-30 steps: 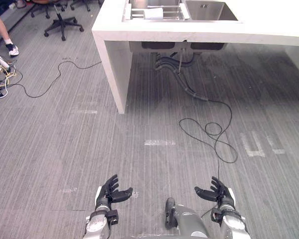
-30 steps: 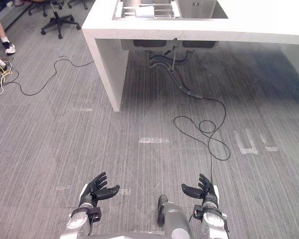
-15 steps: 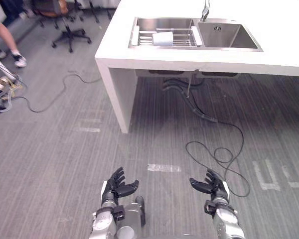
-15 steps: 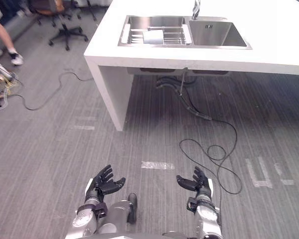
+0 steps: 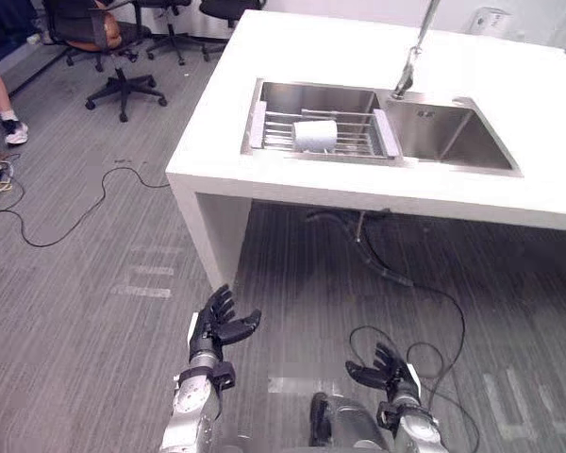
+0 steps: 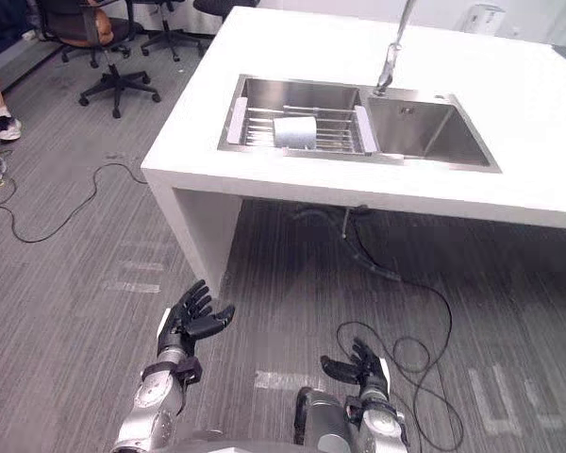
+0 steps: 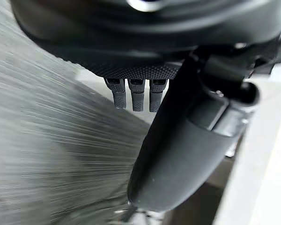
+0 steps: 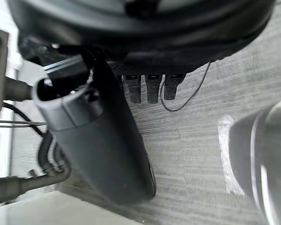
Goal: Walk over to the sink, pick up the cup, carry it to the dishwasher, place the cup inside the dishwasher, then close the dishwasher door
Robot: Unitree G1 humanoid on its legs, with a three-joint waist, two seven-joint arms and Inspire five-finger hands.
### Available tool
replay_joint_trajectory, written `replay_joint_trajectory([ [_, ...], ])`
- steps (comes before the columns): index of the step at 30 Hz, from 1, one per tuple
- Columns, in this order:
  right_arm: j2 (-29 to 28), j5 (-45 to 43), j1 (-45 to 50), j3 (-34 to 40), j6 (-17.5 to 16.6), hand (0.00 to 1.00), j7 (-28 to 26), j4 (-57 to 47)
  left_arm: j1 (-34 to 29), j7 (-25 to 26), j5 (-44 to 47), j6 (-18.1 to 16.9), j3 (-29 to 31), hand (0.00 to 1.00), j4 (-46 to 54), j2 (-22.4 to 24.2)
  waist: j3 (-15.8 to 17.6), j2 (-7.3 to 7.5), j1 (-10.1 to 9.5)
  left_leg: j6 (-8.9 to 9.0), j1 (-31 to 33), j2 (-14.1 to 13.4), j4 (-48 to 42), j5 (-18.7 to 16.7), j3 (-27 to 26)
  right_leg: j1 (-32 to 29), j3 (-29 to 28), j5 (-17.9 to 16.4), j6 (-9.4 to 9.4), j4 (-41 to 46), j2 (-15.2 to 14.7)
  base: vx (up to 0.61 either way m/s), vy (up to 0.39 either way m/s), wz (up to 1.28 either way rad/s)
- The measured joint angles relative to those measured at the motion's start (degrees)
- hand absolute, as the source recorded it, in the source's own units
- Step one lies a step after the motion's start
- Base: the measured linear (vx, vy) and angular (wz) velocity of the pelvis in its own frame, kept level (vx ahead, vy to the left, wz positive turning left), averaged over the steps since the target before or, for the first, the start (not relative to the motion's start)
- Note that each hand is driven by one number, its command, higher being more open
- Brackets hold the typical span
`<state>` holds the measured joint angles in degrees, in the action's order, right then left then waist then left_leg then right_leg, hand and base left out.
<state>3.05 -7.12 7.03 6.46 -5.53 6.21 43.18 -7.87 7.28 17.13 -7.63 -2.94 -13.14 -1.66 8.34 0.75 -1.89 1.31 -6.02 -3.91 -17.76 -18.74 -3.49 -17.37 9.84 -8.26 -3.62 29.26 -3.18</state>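
Observation:
A white cup [image 5: 315,134] lies on its side on a wire rack in the left basin of a steel double sink [image 5: 453,142], set in a white counter [image 5: 509,85]. The same cup [image 6: 294,131] sits well ahead of both hands. My left hand [image 5: 216,324] hangs low over the grey floor in front of the counter's left leg, fingers spread and holding nothing. My right hand [image 5: 385,370] is lower and to the right, also spread and holding nothing. In the wrist views the left fingers [image 7: 133,98] and right fingers [image 8: 151,86] stick out straight.
A tall tap [image 5: 413,52] rises between the basins. Pipes and a black cable [image 5: 424,311] run under the counter onto the floor. Office chairs [image 5: 104,38] stand at the far left, where a person's leg and shoe [image 5: 2,104] show. White tape marks [image 5: 292,385] lie on the floor.
The camera has moved forward and tipped up, so the counter and sink look nearer and lower in view. My left hand has risen a little; both hands stay open.

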Motion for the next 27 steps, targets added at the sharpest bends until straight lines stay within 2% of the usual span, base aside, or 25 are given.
replay_joint_trajectory([
  [2, -0.1, 0.0, 0.9, -0.1, 0.0, 0.9, 0.1, -0.5, 0.0, 0.0, 0.0, -0.4, -1.7, 0.9, 5.5, 0.0, -0.1, -0.22, 0.36, 1.7, -0.9, -1.3, -2.1, 1.0, 1.4, 3.6, 2.2, -1.5, -1.16, -1.4, 0.7, 0.44, -0.198, 0.46],
  [4, 0.1, 0.0, 2.6, -1.0, 0.0, 0.9, 0.1, -2.9, -0.6, 0.0, 0.0, -0.8, -3.5, 0.9, 11.9, 0.7, 0.3, -0.95, 0.38, 3.35, 2.3, -3.1, -14.7, 2.0, 1.5, 9.0, 3.2, -1.8, -1.4, -5.0, 2.3, 0.39, -0.144, 0.22],
  [5, 0.3, 0.0, 3.2, -1.9, -0.2, 0.9, 0.0, -4.8, -1.0, 0.0, 0.0, -1.7, -4.3, 0.9, 16.2, 1.3, 0.4, -1.38, -0.12, 4.54, 7.2, -4.6, -26.8, 6.1, 1.5, 12.5, 2.9, -2.0, -1.68, -7.5, 3.1, 0.24, -0.054, -0.1],
  [6, 0.4, 0.0, 3.4, -2.4, -0.3, 0.9, 0.1, -5.6, -1.3, -0.1, 0.0, -2.0, -4.6, 0.9, 18.1, 1.5, 0.2, -1.65, -0.24, 4.59, 9.4, -5.4, -31.8, 7.6, 1.2, 13.6, 2.7, -2.0, -1.7, -8.5, 3.3, 0.25, -0.013, -0.14],
  [7, 0.4, 0.0, 3.5, -2.5, -0.5, 0.9, 0.0, -6.1, -1.4, -0.2, 0.1, -3.0, -5.7, 0.9, 21.5, 1.7, 0.0, -2.04, -0.34, 4.31, 13.3, -7.0, -39.1, 6.5, 0.5, 15.9, 2.5, -2.2, -1.9, -10.0, 3.6, 0.19, 0.04, -0.19],
  [8, 0.4, 0.0, 3.5, -2.5, -0.5, 0.9, 0.1, -6.6, -1.9, -0.5, 1.0, -3.6, -6.5, 0.9, 25.2, 1.9, -0.2, -2.21, -0.94, 3.78, 16.5, -8.5, -41.8, 4.6, -1.0, 17.7, 1.5, -2.5, -1.86, -11.3, 3.5, 0.19, 0.04, -0.22],
  [10, 0.6, 0.0, 3.5, -2.5, -0.6, 0.9, 0.2, -6.8, -2.2, -1.2, 1.7, -4.9, -6.6, 0.9, 29.3, 2.3, -0.4, -2.52, -1.79, 3.29, 20.6, -9.5, -39.5, 1.7, -1.9, 19.1, 0.1, -3.6, -1.35, -12.2, 2.9, 0.19, 0.128, -0.29],
  [11, 0.8, 0.0, 3.6, -2.5, -0.6, 0.9, 0.2, -6.6, -2.2, -1.3, 2.1, -5.6, -6.5, 0.9, 30.7, 2.4, -0.6, -2.86, -1.96, 3.2, 22.0, -9.0, -35.9, 0.6, -1.9, 19.8, -0.4, -4.4, -0.56, -12.2, 2.2, 0.24, 0.248, -0.17],
  [12, 1.3, 0.0, 3.5, -2.5, -0.6, 0.9, 0.2, -5.9, -2.2, -1.3, 2.1, -6.5, -6.4, 0.9, 31.8, 2.5, -0.8, -3.26, -1.95, 2.91, 23.2, -7.5, -28.4, 0.2, -1.6, 20.5, -0.8, -5.6, 1.02, -11.9, 0.9, 0.26, 0.354, -0.17],
  [13, 2.7, 0.0, 3.2, -2.8, -0.7, 0.9, 0.1, -4.7, -2.3, -1.3, 2.1, -7.4, -6.4, 0.9, 33.1, 3.4, -1.7, -5.49, -2.36, 0.82, 22.0, -6.2, -13.5, 7.3, -0.4, 20.1, -3.2, -7.4, 4.42, -9.9, 1.2, 0.28, 0.362, -0.2],
  [14, 2.7, 0.0, 2.0, -3.3, -0.7, 0.9, 0.0, -2.4, -2.1, -1.2, 2.1, -7.8, -5.9, 0.9, 32.9, 2.8, -1.3, -4.06, -2.62, 1.07, 21.0, -4.8, -13.1, 6.3, -1.8, 20.2, -5.6, -7.6, 5.19, -9.7, 0.3, 0.25, 0.301, -0.18],
  [15, 2.6, 0.0, 1.8, -3.6, -0.6, 0.9, -0.2, -1.5, -2.1, -1.0, 2.1, -7.8, -5.6, 0.9, 32.9, 2.3, -1.7, -3.06, -2.62, 0.58, 20.2, -3.3, -11.6, 6.7, -2.1, 20.4, -7.3, -7.4, 5.47, -10.8, -0.1, 0.23, 0.159, 0.13],
  [16, 2.6, 0.0, 1.9, -3.6, -0.7, 0.9, -0.7, -0.8, -2.0, -1.0, 2.0, -7.8, -5.4, 0.9, 32.9, 1.8, -2.2, -2.16, -2.49, -1.34, 20.2, -1.1, -10.5, 7.3, -2.4, 21.2, -8.9, -7.1, 5.96, -13.0, -1.5, 0.3, 0.166, 0.13],
  [17, 2.6, 0.0, 1.5, -3.6, -0.7, 0.9, -0.9, 0.0, -2.3, -0.9, 2.0, -7.8, -5.0, 0.9, 32.9, 1.6, -2.3, -1.8, -2.88, -2.32, 20.1, -0.2, -10.8, 6.6, -3.4, 21.6, -9.6, -6.8, 6.61, -14.5, -2.6, 0.36, 0.188, 0.04],
  [19, 2.3, 0.1, 0.6, -3.6, -0.7, 0.9, -1.3, 0.7, -2.4, -0.6, 2.0, -7.7, -4.9, 0.9, 33.0, 1.1, -2.3, -1.34, -2.88, -3.0, 19.7, 0.6, -10.7, 6.1, -4.9, 21.6, -10.7, -6.4, 7.28, -14.5, -3.7, 0.28, 0.15, -0.3],
  [20, 2.1, 0.6, 0.0, -3.6, -0.8, 0.9, -1.6, 0.7, -2.4, -0.6, 2.0, -7.6, -5.5, 0.9, 33.0, 0.3, -2.3, -1.26, -2.97, -3.01, 17.8, 0.6, -9.0, 5.2, -6.1, 19.8, -12.1, -6.1, 9.06, -10.2, -4.0, 0.21, 0.116, -0.49],
  [22, 1.5, 0.6, -0.1, -3.4, -0.9, 0.9, -1.9, 0.7, -2.7, -0.6, 1.7, -7.5, -6.6, 0.9, 33.8, -0.8, -1.8, -0.55, -2.87, -2.92, 14.2, 0.7, -6.5, 4.4, -7.7, 14.8, -13.0, -6.1, 15.01, 2.4, -4.4, 0.19, 0.09, -0.48],
  [23, 0.9, 0.7, 0.7, -3.4, -0.9, 0.9, -2.2, 0.7, -3.4, -0.6, 0.7, -7.1, -8.1, 0.9, 35.4, -2.3, -1.4, 0.33, -1.99, -3.05, 10.6, 0.8, -5.5, 3.3, -8.2, 9.4, -13.0, -4.0, 19.26, 16.4, -5.5, 0.16, 0.021, -0.2],
  [24, 0.7, 0.7, 1.5, -3.4, -0.9, 0.9, -2.3, 0.7, -3.7, -0.8, 0.7, -7.1, -8.8, 0.9, 36.1, -2.8, -1.5, 0.3, -1.51, -3.06, 9.6, 0.7, -5.5, 2.8, -8.1, 7.6, -12.5, -4.1, 19.07, 20.5, -5.7, 0.19, -0.005, -0.07],
  [25, 0.6, 0.8, 2.3, -3.4, -0.9, 0.9, -2.5, 0.7, -4.0, -1.1, 0.2, -7.1, -9.0, 0.9, 37.0, -3.0, -1.9, 0.97, -1.03, -2.93, 8.3, 0.6, -5.6, 1.9, -8.1, 5.2, -11.5, -4.8, 17.58, 24.4, -6.1, 0.19, -0.044, 0.03],
  [27, 0.3, 0.8, 3.1, -3.4, -0.8, 0.9, -2.6, 0.7, -4.0, -1.1, -1.5, -7.2, -9.2, 0.9, 38.9, -2.6, -2.0, 1.0, -0.11, -1.45, 6.0, -0.9, -5.6, 0.3, -8.1, 0.6, -7.6, -7.5, 12.66, 24.2, -6.3, 0.26, -0.123, -0.03],
])
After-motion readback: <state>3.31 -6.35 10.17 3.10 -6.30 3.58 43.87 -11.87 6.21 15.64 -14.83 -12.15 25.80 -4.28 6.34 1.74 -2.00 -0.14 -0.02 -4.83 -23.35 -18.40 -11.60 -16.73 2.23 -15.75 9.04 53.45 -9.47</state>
